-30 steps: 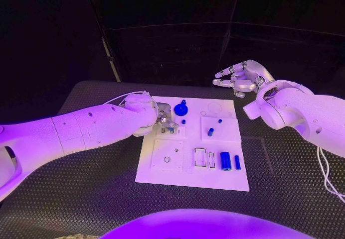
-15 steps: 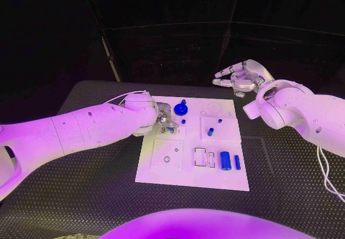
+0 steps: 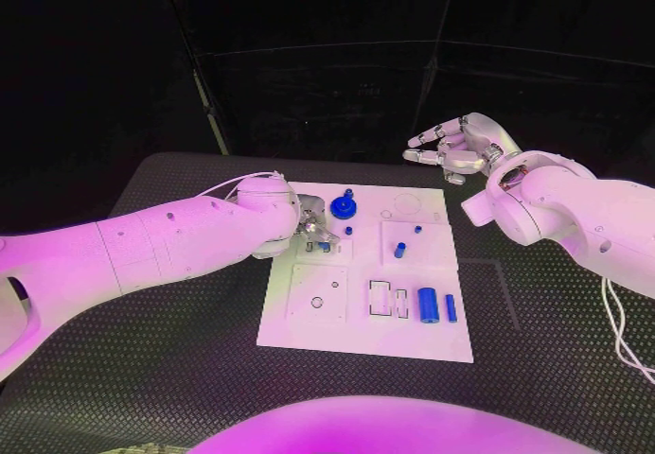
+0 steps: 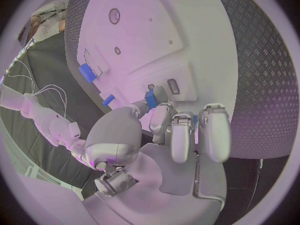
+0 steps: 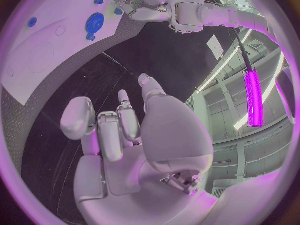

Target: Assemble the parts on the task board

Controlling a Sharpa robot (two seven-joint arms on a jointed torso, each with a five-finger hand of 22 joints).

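Though as before, left hand (image 3: 309, 225) fingers round blue part (image 4: 150, 97); right hand (image 3: 460, 147) (raised) slack.

We see the left hand (image 3: 309, 230) low over the task board's (image 3: 317, 333) far-left part, its fingers down among the small blue pegs (image 3: 346, 230) there, so that corner is crowded — the blue knob (image 3: 345, 201) stands just beside it. In the left wrist view a fingertip (image 4: 152, 98) touches a small blue part (image 4: 150, 97). The left forearm (image 3: 150, 248) crosses the table's (image 3: 164, 378) left side and blocks any approach from there. The right hand (image 3: 454, 147) hangs above the table's far edge, well apart from the board, fingers loosely curled on nothing. The board's near half is open from above; the blue cylinder (image 3: 427, 305) and the thin blue pin (image 3: 451, 308) lie near its right edge.
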